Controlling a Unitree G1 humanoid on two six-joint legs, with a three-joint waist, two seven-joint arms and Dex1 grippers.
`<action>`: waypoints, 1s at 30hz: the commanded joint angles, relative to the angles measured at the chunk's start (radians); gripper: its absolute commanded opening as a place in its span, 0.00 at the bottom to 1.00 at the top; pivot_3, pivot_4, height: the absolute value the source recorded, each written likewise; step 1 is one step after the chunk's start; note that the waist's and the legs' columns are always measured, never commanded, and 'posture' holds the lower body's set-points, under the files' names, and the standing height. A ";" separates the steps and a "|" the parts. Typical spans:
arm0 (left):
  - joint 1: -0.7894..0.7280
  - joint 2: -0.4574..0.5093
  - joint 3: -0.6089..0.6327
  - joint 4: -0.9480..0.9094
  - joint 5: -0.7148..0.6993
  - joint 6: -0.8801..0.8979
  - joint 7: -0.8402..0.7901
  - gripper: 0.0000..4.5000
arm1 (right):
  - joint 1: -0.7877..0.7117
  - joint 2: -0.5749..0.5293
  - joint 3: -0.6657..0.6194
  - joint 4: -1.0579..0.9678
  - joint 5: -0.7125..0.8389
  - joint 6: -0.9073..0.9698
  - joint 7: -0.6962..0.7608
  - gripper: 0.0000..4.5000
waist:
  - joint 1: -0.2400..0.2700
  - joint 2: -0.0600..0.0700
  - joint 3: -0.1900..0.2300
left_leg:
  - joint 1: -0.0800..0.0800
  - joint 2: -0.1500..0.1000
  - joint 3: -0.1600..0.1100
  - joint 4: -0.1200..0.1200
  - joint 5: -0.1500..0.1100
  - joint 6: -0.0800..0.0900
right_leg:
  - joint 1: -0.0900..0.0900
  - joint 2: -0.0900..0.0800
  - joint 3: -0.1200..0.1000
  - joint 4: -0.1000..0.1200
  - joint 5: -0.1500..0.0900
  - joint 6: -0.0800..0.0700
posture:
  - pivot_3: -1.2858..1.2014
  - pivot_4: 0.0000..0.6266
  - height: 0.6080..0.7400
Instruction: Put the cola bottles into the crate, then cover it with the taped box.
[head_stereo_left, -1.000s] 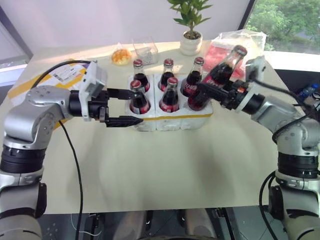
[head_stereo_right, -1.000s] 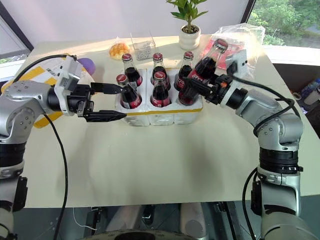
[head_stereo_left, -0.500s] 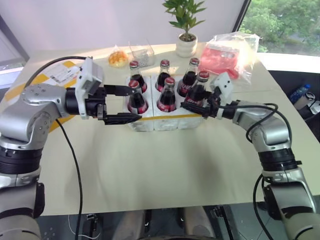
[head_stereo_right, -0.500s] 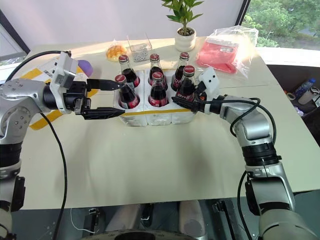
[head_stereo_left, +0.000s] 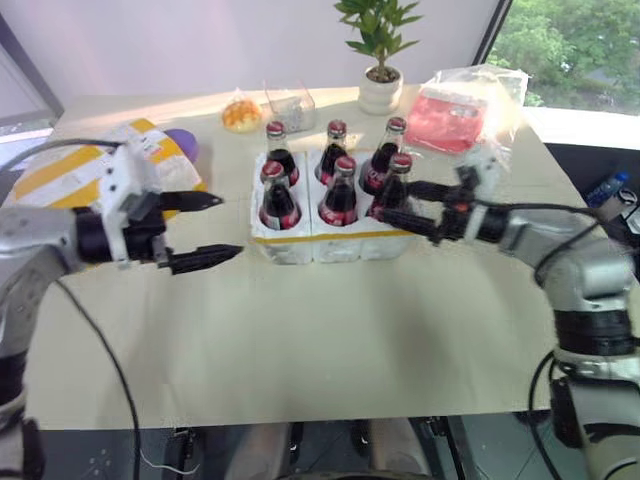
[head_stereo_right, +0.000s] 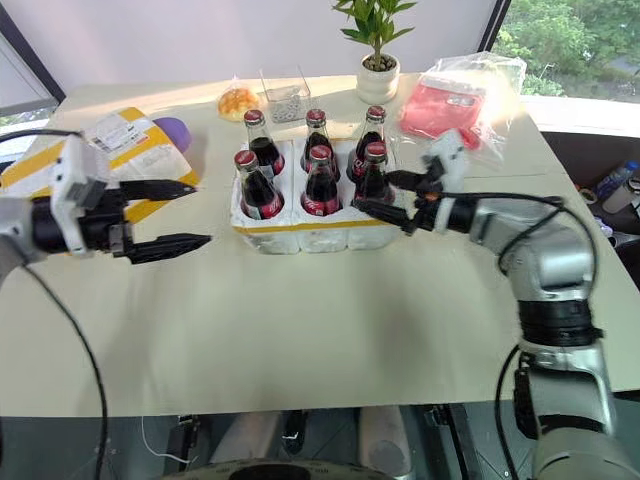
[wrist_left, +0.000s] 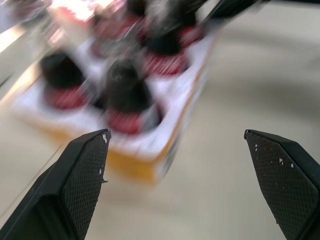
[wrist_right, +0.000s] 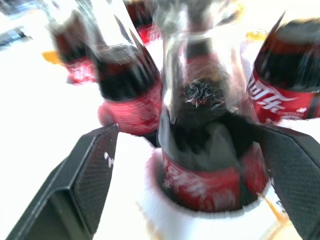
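All six small glass cola bottles (head_stereo_right: 310, 165) with red caps and labels stand upright in the wells of the white foam crate (head_stereo_right: 312, 232) with its thin yellow band, mid-table. The right gripper (head_stereo_right: 385, 195) sits at the crate's three o'clock side, its black fingers spread wide on either side of the near right bottle (wrist_right: 205, 145) without pinching it. The left gripper (head_stereo_left: 215, 228) hovers out at nine o'clock, jaws wide and empty, and the yellow-striped white foam box (head_stereo_right: 110, 150) with its shipping label lies at about ten o'clock.
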 joint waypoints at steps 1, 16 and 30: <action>0.121 0.024 0.196 -0.075 0.081 -0.002 0.095 1.00 | -0.045 -0.079 -0.182 -0.081 0.192 0.109 0.022 0.98 | 0.001 0.000 0.000 | 0.000 0.000 0.000 0.000 0.000 0.000 | 0.000 -0.001 0.000 0.000 0.000 0.000 | 0.52 0.24 1.00; 0.447 0.125 0.179 0.467 0.757 -0.520 0.492 1.00 | -0.037 -0.270 -0.243 -0.071 0.239 0.034 0.166 0.98 | 0.005 0.001 0.000 | 0.000 0.001 0.002 -0.002 -0.002 0.000 | 0.001 -0.004 -0.001 -0.006 -0.001 -0.002 | 0.52 0.24 1.00; -0.147 0.063 -0.288 1.294 1.014 -0.979 0.851 1.00 | -0.075 -0.322 -0.271 -0.083 0.294 0.063 0.155 0.98 | 0.022 -0.001 -0.001 | -0.001 0.000 0.003 -0.001 -0.002 0.002 | -0.001 -0.005 -0.003 -0.004 0.001 0.000 | 0.52 0.24 1.00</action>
